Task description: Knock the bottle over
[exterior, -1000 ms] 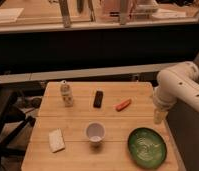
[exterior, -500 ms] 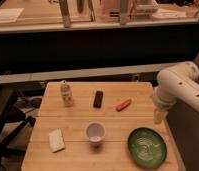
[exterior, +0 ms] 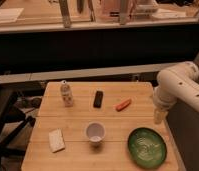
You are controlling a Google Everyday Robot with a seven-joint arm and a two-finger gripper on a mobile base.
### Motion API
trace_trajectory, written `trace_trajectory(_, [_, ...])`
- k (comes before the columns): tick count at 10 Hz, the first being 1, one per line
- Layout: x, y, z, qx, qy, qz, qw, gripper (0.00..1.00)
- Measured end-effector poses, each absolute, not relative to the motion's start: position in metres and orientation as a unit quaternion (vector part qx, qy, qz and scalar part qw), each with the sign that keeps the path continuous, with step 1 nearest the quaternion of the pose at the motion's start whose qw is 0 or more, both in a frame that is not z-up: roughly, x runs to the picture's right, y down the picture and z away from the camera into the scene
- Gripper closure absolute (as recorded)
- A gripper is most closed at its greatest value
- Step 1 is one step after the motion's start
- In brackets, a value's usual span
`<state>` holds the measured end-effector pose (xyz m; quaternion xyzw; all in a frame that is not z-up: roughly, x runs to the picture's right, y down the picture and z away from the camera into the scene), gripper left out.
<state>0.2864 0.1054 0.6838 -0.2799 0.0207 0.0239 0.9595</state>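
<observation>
The bottle stands upright at the far left of the wooden table. It is slim and clear-whitish, with a pale label and a light cap. My gripper hangs at the table's right edge at the end of the white arm. It is far to the right of the bottle and well apart from it.
A black rectangular block lies right of the bottle. An orange carrot-like piece lies further right. A white cup stands at the front middle, a pale sponge at the front left, a green plate at the front right.
</observation>
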Motion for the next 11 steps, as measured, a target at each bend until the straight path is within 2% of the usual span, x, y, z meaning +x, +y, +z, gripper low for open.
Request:
trace_trajectory(4, [0.286,0.105,0.684,-0.279,0.022,0.022,0.960,0.20])
trace_trajectory(11, [0.211,0.058,0.709,-0.236,0.032,-0.044,0.970,0.20])
